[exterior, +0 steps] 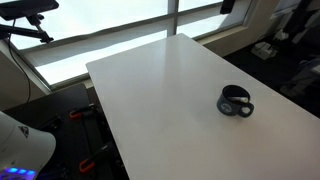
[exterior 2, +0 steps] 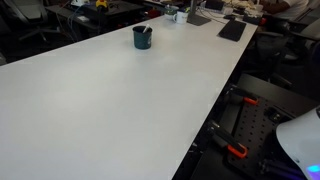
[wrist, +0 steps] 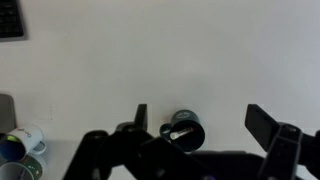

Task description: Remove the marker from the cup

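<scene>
A small black cup (exterior: 236,102) with a side handle stands on the white table (exterior: 160,90); in an exterior view it sits far down the table (exterior 2: 156,41). From the wrist view I look down into the cup (wrist: 184,133), where the pale marker (wrist: 180,131) lies across its mouth. My gripper (wrist: 203,122) hangs above the table, open, its dark fingers (wrist: 141,118) spread wide. The cup lies between them, nearer the left finger, and nothing is held. Only a dark fingertip of the gripper shows at the top edge of the first exterior view.
A black keyboard (exterior 2: 232,30) and clutter lie at the table's far end. Coloured mugs (wrist: 24,146) stand at the lower left of the wrist view, with a dark flat object (wrist: 10,20) at its top left. The table edge (exterior: 105,130) drops off beside the robot base (exterior: 20,150).
</scene>
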### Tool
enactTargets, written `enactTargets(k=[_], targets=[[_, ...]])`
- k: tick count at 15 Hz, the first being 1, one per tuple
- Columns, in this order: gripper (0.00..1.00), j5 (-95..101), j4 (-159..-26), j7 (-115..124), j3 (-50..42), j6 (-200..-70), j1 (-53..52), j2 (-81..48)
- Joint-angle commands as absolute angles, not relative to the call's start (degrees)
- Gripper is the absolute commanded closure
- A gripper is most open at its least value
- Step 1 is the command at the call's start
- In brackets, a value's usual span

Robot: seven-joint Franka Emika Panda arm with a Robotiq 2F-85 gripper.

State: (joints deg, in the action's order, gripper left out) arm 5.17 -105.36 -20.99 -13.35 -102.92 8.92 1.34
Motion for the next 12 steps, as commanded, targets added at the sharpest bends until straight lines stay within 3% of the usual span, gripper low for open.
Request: enactTargets(k=[1, 8, 12], targets=[[0.00, 3.08, -95.12, -21.24, -13.17, -98.30, 10.69, -6.54], [0.00, 0.45, -80.34, -21.95, -11.83, -89.88, 14.32, -17.13], [0.00, 0.64, -82.97, -22.38, -10.24, -90.96, 14.25, -14.83]])
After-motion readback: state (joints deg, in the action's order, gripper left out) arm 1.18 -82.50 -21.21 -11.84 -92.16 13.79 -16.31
